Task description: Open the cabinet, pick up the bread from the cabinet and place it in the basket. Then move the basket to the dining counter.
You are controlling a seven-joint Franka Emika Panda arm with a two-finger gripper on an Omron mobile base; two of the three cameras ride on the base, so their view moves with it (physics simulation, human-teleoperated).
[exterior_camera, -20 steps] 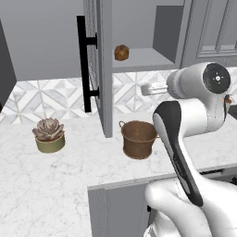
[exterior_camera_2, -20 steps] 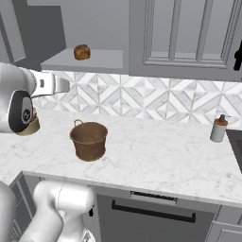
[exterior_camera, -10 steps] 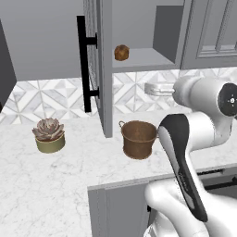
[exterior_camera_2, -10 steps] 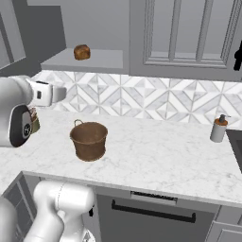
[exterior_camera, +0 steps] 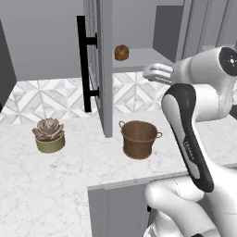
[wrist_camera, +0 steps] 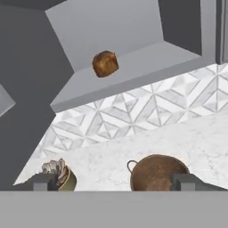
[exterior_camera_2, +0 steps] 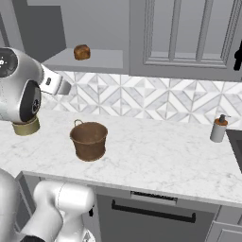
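The gripper (wrist_camera: 114, 181) is hanging in the air with its two fingers spread wide and nothing between them. It is pointing toward the cabinet (exterior_camera: 102, 69), whose door is standing open. The bread (wrist_camera: 105, 63) is sitting alone on the cabinet shelf. Below, the basket (exterior_camera: 140, 139) is standing on the worktop (exterior_camera_2: 156, 151), near a small plant pot (exterior_camera: 49, 135).

Grey cabinet (exterior_camera: 104, 69) with a black bar handle (exterior_camera: 83, 65), golden-brown bread (wrist_camera: 105, 63), copper-brown basket (exterior_camera_2: 88, 140), white grey-veined marble worktop (exterior_camera_2: 156, 156), and that grey-and-white geometric tile backsplash (exterior_camera_2: 156, 99).
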